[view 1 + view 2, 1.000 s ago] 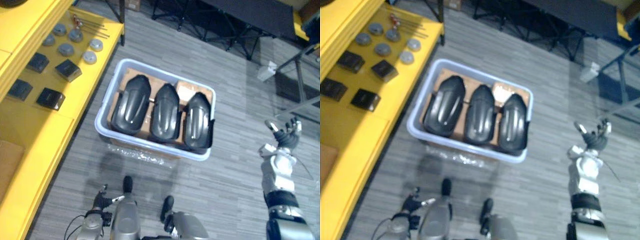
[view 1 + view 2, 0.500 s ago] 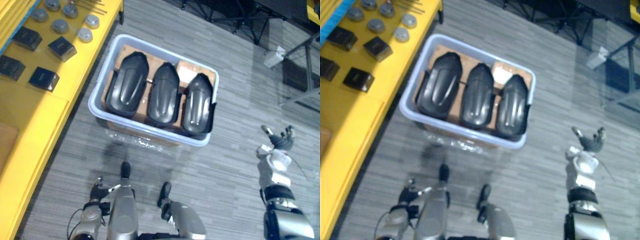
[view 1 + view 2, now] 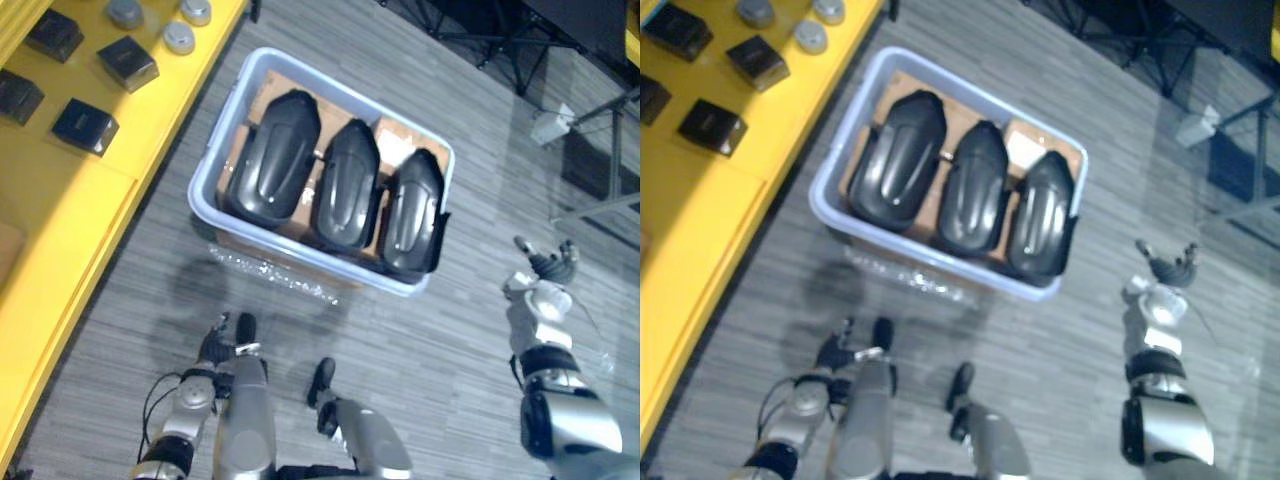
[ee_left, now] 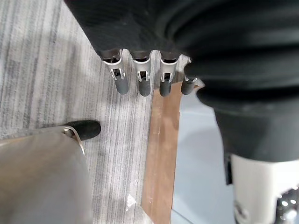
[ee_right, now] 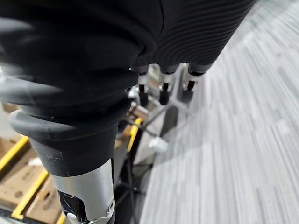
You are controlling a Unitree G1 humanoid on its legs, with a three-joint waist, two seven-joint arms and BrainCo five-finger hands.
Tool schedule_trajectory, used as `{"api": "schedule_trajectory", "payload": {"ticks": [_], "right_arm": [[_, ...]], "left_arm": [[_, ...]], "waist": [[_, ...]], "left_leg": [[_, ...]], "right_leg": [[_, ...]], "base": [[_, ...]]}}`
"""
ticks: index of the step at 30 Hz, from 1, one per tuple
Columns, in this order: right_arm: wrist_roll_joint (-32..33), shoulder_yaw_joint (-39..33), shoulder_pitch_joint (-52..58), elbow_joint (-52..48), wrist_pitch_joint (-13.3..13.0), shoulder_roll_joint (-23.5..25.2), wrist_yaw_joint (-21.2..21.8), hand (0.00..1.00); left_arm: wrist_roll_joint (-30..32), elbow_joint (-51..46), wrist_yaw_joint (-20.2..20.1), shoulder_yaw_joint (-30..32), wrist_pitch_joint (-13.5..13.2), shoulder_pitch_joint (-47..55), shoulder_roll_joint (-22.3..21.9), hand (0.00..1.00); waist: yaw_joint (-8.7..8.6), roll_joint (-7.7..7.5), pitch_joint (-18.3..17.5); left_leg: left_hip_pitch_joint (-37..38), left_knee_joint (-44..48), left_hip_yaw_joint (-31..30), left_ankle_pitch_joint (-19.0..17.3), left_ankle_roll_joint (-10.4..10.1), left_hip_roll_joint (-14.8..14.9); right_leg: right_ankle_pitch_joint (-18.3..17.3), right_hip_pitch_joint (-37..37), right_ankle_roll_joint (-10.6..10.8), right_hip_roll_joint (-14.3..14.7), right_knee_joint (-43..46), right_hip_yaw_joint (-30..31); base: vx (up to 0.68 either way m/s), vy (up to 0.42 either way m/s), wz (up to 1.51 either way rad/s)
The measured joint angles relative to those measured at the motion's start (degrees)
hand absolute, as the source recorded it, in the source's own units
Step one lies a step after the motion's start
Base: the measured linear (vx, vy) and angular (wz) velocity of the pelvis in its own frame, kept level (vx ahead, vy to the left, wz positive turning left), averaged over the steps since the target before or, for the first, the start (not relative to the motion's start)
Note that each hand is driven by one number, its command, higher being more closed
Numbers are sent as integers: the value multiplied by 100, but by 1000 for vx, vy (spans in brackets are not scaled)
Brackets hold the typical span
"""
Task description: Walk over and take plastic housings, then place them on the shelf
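Three dark plastic housings lie side by side in a pale blue bin (image 3: 300, 262) on the grey floor: one on the left (image 3: 272, 158), one in the middle (image 3: 347, 186) and one on the right (image 3: 410, 215). Brown cardboard (image 3: 397, 135) shows under them. My left hand (image 3: 215, 345) hangs low, short of the bin's near side, with relaxed fingers (image 4: 142, 84) and nothing in it. My right hand (image 3: 545, 270) is out to the right of the bin, fingers spread and empty. Both hands are apart from the housings.
The yellow shelf (image 3: 70, 220) runs along the left, carrying small black boxes (image 3: 84, 125) and grey discs (image 3: 180, 38). Crumpled clear wrap (image 3: 270, 272) lies by the bin's near wall. Dark stand legs (image 3: 480, 40) and a white object (image 3: 550, 125) are beyond the bin.
The whole picture has shifted, so the camera moved: less of the shelf shows and the bin sits higher. My left hand shows further up. The right hand stays spread at the right.
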Motion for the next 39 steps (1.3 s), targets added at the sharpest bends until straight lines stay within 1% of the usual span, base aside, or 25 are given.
{"api": "schedule_trajectory", "payload": {"ticks": [1,2,3,5,6,7,8,10,11,13,15,16,17,18,19,20,22,24,27,28,30,32,35,39], "right_arm": [[-6,0,-46,29,59,-6,-9,0],[-7,0,-111,118,145,-25,-10,0],[-6,0,-138,173,195,-28,-12,0],[-4,46,-198,359,365,-38,-16,0],[-3,100,-224,392,416,-55,-18,0],[-2,144,-302,463,483,-113,-17,0],[-2,147,-386,508,535,-206,-17,0],[-3,150,-475,560,539,-339,-14,0],[-3,150,-550,649,542,-411,-12,0],[-3,151,-665,762,556,-438,-12,0],[-4,176,-803,919,559,-438,-10,0],[-4,176,-879,1001,556,-443,-13,0],[-5,176,-893,1001,542,-453,-13,0],[-13,177,-905,1000,507,-500,-29,0],[-14,193,-945,999,437,-616,-139,0],[-15,200,-962,998,385,-683,-189,0],[-96,235,-1084,971,233,-850,-435,0],[-277,422,-1133,931,169,-930,-557,0],[-461,628,-1153,860,80,-934,-645,0],[-543,663,-1158,852,10,-935,-650,0],[-694,822,-1173,817,-14,-935,-687,0],[-801,1034,-1216,545,-84,-943,-761,0],[-815,1237,-1354,366,-134,-944,-747,0],[-905,1384,-1381,361,-129,-944,-677,0]], "left_arm": [[-14,12,6,41,70,-14,3,0],[-34,87,16,53,102,-58,26,0],[-39,110,20,55,106,-74,36,0],[-43,174,60,144,99,-147,38,0],[-45,177,77,193,89,-153,30,0],[-47,225,156,227,81,-195,31,0],[-51,273,191,233,76,-238,24,0],[-208,289,223,234,37,-260,-9,0],[-258,321,246,235,-42,-278,-56,0],[-262,345,260,236,-178,-298,-70,0],[-314,348,258,207,-440,-329,-94,0],[-382,322,259,156,-620,-324,-130,0],[-382,290,261,138,-669,-323,-155,0],[-374,227,279,16,-764,-317,-211,0],[-368,163,351,-121,-830,-315,-282,0],[-373,142,406,-180,-834,-311,-329,0],[-557,144,547,-278,-828,-206,-428,0],[-777,166,715,-235,-828,-82,-429,0],[-961,274,845,-187,-829,11,-429,0],[-1105,279,850,-170,-832,41,-459,0],[-1159,284,844,-37,-900,85,-569,0],[-1156,287,839,15,-1094,104,-618,0],[-1154,267,829,126,-1270,109,-726,0],[-1158,264,713,209,-1275,116,-792,0]], "waist": [[1,23,4],[-3,75,38],[-4,91,47],[0,146,53],[4,170,52],[16,214,68],[23,290,91],[42,399,137],[72,460,127],[95,504,125],[111,522,130],[113,559,151],[116,586,161],[124,654,139],[137,795,148],[158,854,157],[228,1085,153],[246,1193,155],[263,1222,153],[279,1223,153],[298,1223,153],[299,1224,153],[319,1224,153],[359,1224,153]], "left_leg": [[-68,14,-3,8,-13,8],[-134,83,-17,12,-18,21],[-166,118,-17,12,-18,21],[-312,266,-54,-7,-46,30],[-351,307,-62,-12,-52,36],[-407,339,-72,-10,-58,43],[-476,395,-94,-9,-59,50],[-506,424,-110,-6,-62,52],[-568,470,-116,12,-85,53],[-631,496,-117,17,-79,61],[-680,490,-133,52,-67,57],[-683,491,-144,59,-58,37],[-683,489,-153,59,-58,11],[-722,477,-164,59,-57,-15],[-775,483,-187,63,-49,-50],[-778,472,-177,67,-44,-78],[-792,433,-149,98,2,-138],[-800,383,-146,129,14,-191],[-856,403,-145,132,10,-223],[-873,401,-148,137,2,-246],[-880,413,-155,137,1,-264],[-965,452,-175,138,-16,-272],[-1068,505,-203,145,-51,-251],[-1099,572,-269,133,-68,-258]], "right_leg": [[-57,-62,-81,13,3,-2],[-109,-81,-70,29,2,-6],[-170,-83,-97,32,2,-6],[-351,-114,-83,54,10,-23],[-380,-139,-91,70,27,-23],[-450,-203,-101,83,80,-25],[-514,-269,-99,81,160,-26],[-594,-313,-127,83,232,-29],[-634,-397,-110,78,319,-23],[-663,-482,-120,77,398,-12],[-671,-560,-107,62,433,-16],[-678,-568,-94,47,462,-26],[-692,-577,-78,36,495,-33],[-757,-648,-12,-25,595,-67],[-823,-719,-44,-70,709,-130],[-850,-759,-9,-111,760,-132],[-932,-902,47,-221,957,-121],[-1035,-1016,111,-313,1153,-123],[-1193,-1196,115,-383,1464,-125],[-1277,-1281,109,-434,1622,-131],[-1376,-1360,92,-484,1812,-135],[-1508,-1501,82,-533,2023,-143],[-1608,-1661,42,-540,2225,-148],[-1716,-1686,17,-553,2368,-185]], "base": [[-5,-65,-4],[-3,-61,-2],[2,-59,4],[4,-56,9],[-9,-44,4],[0,0,0],[0,0,0],[-15,-4,2],[0,0,0],[-6,0,-2],[7,-4,3],[17,2,6],[13,3,12],[8,10,17],[5,14,16],[7,21,9],[0,0,0],[30,-28,5],[32,-39,7],[29,-44,9],[23,-42,8],[-7,-41,5],[-23,-47,2],[-20,-33,8]]}}
